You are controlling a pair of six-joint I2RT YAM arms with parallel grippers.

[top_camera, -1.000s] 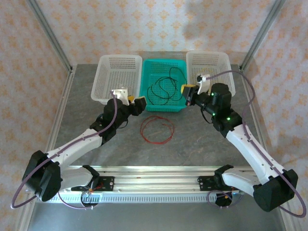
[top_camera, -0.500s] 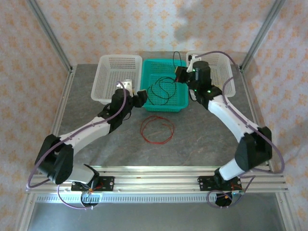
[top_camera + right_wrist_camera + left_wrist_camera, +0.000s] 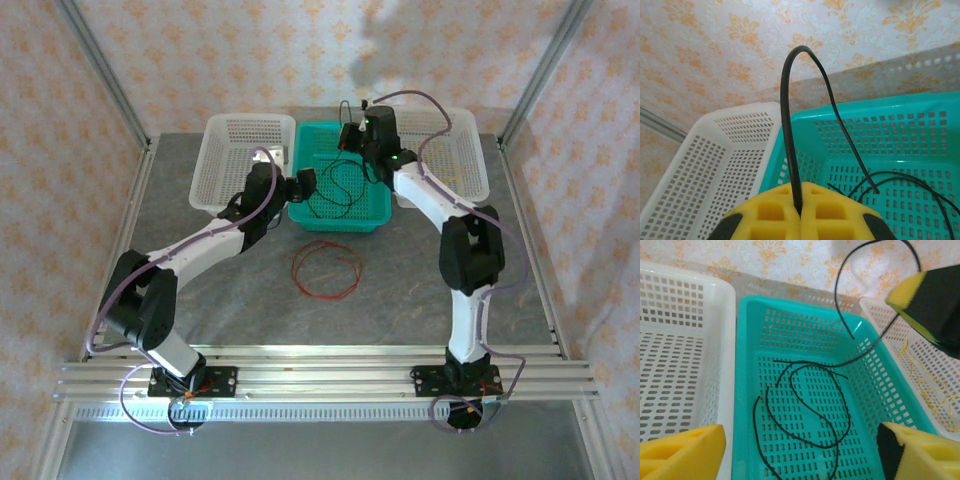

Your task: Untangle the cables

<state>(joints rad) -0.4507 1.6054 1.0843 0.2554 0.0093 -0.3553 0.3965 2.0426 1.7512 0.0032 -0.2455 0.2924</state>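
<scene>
My right gripper (image 3: pixel 800 210) is shut on a black cable (image 3: pixel 790 125), which arches up out of its yellow pads and drops into the teal basket (image 3: pixel 920 107). Seen from above, that gripper (image 3: pixel 350 135) hangs over the basket's back edge. More black cable (image 3: pixel 805 405) lies in loops on the basket floor. My left gripper (image 3: pixel 800 455) is open above the basket's near left part, nothing between its fingers; from above it (image 3: pixel 305 183) sits at the basket's left rim. A red cable (image 3: pixel 325 268) lies looped on the table. A yellow cable (image 3: pixel 935 388) lies in the right white basket.
A white basket (image 3: pixel 225 170) stands left of the teal basket (image 3: pixel 340 222) and another (image 3: pixel 465 150) to its right, all in a row at the back of the grey table. Metal frame posts rise at the back corners.
The right arm has swung from the right basket to above the teal basket's back edge, carrying the black cable. The left gripper moved forward to the teal basket and opened wider.
</scene>
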